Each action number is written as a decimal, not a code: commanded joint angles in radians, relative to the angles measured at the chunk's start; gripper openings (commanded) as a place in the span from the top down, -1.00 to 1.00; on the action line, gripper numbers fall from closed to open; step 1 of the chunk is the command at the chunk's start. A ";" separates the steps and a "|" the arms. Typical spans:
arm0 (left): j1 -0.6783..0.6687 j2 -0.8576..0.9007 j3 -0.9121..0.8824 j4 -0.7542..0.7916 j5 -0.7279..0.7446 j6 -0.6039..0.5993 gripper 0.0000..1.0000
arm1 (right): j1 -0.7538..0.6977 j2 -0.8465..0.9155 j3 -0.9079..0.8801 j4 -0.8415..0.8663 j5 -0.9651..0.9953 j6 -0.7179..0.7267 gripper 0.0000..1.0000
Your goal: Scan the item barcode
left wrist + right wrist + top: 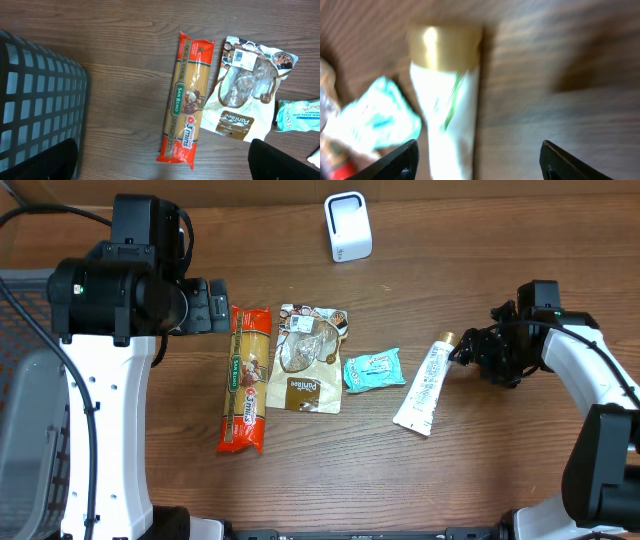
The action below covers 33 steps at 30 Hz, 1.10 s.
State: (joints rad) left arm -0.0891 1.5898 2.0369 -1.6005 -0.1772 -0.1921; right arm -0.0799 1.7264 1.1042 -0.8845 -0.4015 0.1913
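The right end effector [465,352] hangs just beside the gold cap [446,338] of a white tube [425,388] lying flat on the counter [500,240]. Its fingers [402,160] are spread apart and grip nothing. The blurred right wrist view shows the tube running lengthwise in the gap between them, so its long axis follows the line of reach, not across it.

In the overhead view, the tube's body slants away from the end effector toward the counter's near edge. A teal wipes pack [373,370] sits just beyond the tube. The tube looks to be the item to scan, and the right arm is by far the closer. The white scanner [347,227] stands well off, on the far side of the tube from the end effector and toward the back.

The left end effector [218,306] is also wide apart and empty. It hovers over the top end of a red pasta packet [246,380], with a brown pouch [308,360] to one side and a dark basket [35,100] to the other.
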 commanded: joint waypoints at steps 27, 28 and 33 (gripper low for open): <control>0.005 -0.004 -0.001 0.001 -0.013 -0.018 -0.99 | 0.213 0.004 -0.425 0.483 0.034 0.153 0.92; 0.005 -0.004 -0.001 0.001 -0.013 -0.018 -1.00 | 0.213 0.004 -0.420 0.479 0.028 0.146 0.93; 0.005 -0.004 -0.001 0.001 -0.013 -0.018 -0.99 | 0.188 -0.008 -0.319 0.378 -0.179 -0.003 0.93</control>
State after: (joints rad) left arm -0.0891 1.5898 2.0369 -1.6005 -0.1772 -0.1921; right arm 0.1188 1.6688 0.7700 -0.4232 -0.5369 0.3176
